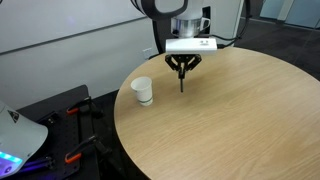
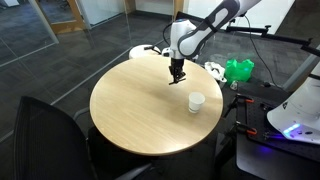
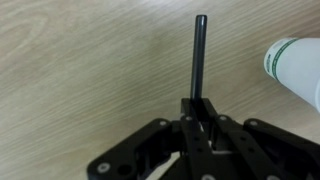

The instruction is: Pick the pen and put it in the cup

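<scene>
My gripper [image 1: 182,72] is shut on the dark pen [image 1: 181,83], which lies roughly level in the fingers just above the round wooden table [image 1: 230,130]. In the wrist view the pen [image 3: 199,55] sticks out straight from the closed fingers [image 3: 201,108]. The white cup [image 1: 143,91] stands upright near the table's edge, a short way from the pen. It also shows in the exterior view [image 2: 196,102] and at the right edge of the wrist view [image 3: 297,62]. The gripper also shows above the table [image 2: 177,72].
A dark office chair [image 2: 45,140] stands close to the table [image 2: 130,110]. A green object [image 2: 238,70] and white equipment [image 2: 300,110] sit beyond the table's edge. A white device with a blue light [image 1: 18,135] is on the floor side.
</scene>
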